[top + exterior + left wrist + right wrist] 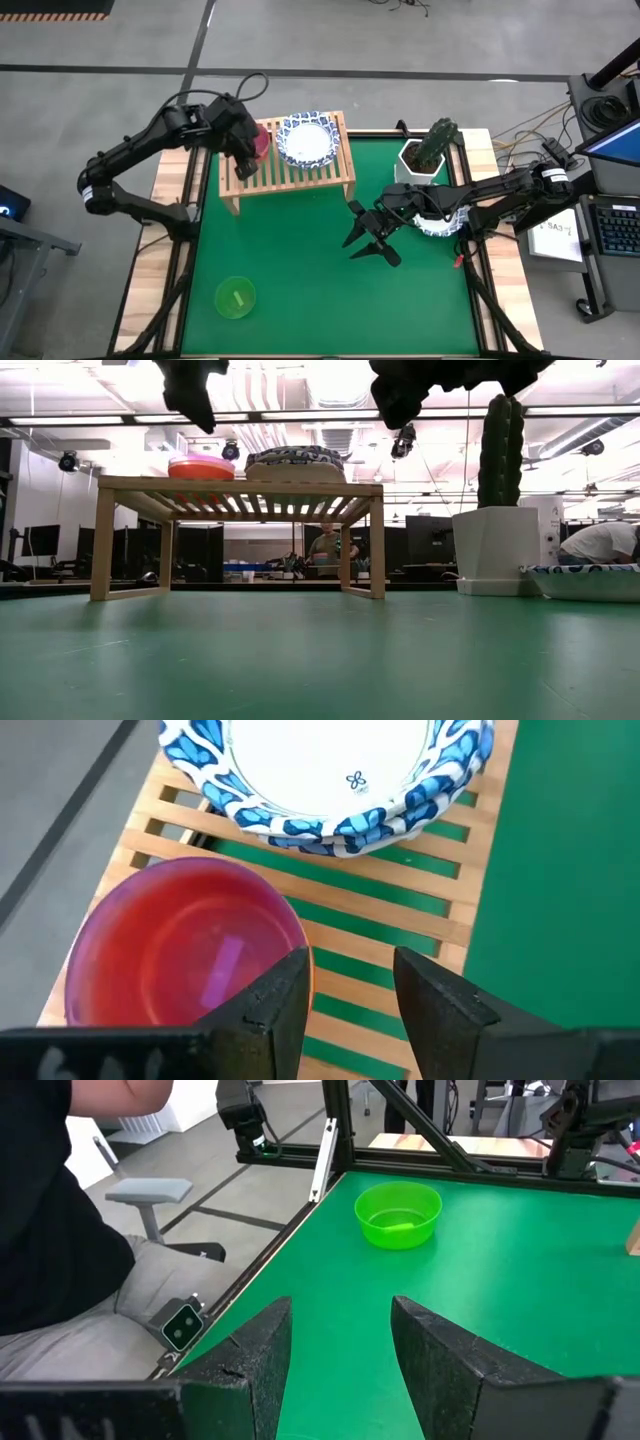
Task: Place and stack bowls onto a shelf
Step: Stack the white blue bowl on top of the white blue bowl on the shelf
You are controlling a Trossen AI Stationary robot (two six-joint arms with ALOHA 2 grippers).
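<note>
The wooden slat shelf stands at the table's far left. On it rest stacked blue-and-white patterned bowls and, to their left, a red bowl with a purple rim around it. My left gripper hangs open just above the shelf. One finger is beside the red bowl's rim, and only slats show between the fingers. My right gripper hovers open over mid-table, holding nothing. A yellow-green bowl sits on the mat near the front left. Another patterned bowl lies under the right arm. My left gripper slants down from above, with one finger close beside the red bowl's near rim. Whether that finger touches the rim I cannot tell. The bowl sits level on the shelf's slats.
A white pot with a cactus stands at the far right beside the shelf. Bare green mat lies between the shelf and the front edge. A seated person shows beyond the table's edge in the right wrist view.
</note>
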